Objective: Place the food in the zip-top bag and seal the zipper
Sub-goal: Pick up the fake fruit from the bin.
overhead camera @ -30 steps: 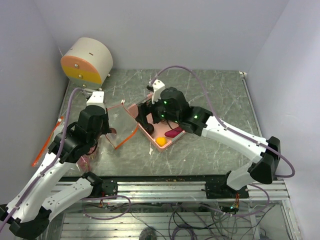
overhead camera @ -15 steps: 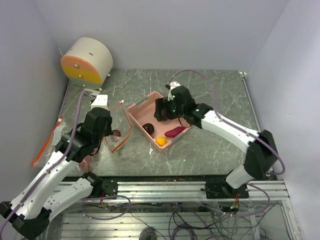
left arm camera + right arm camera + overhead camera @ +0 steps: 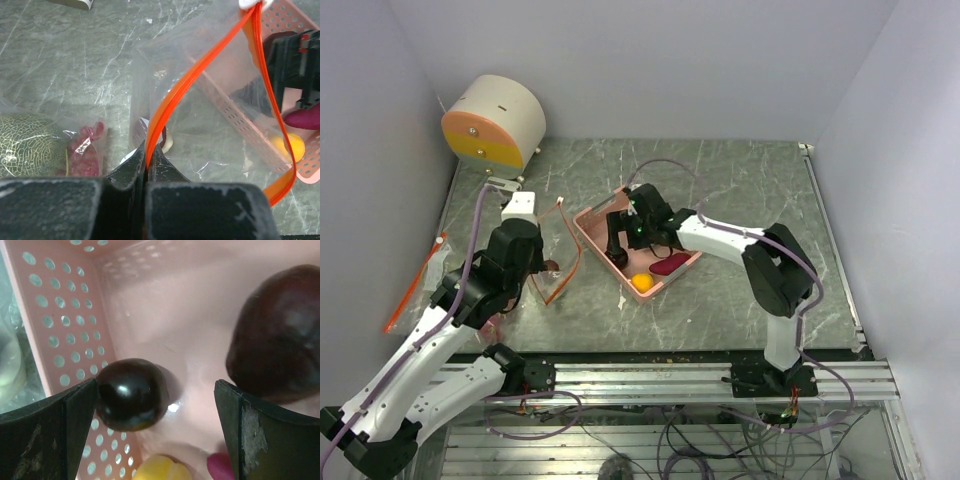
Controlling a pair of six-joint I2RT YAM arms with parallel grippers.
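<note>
Right gripper [image 3: 154,412], wide open, straddles a dark round fruit beside the basket [image 3: 60,335] wall; closing may snag the wall or squirt it away. Left gripper [image 3: 148,167] clamps the zipper [image 3: 195,80].

Grey marbled tabletop [image 3: 740,180], plain pale walls [image 3: 650,60].
Even light; walls behind and either side of the left gripper [image 3: 148,152], metal rail [image 3: 650,375] nearer than it.

The left arm [image 3: 425,345] and right arm [image 3: 720,236] had white shells and black joints. The left gripper [image 3: 148,150] and right gripper [image 3: 156,390] were black. Lilac cables [image 3: 473,235] ran along both.
</note>
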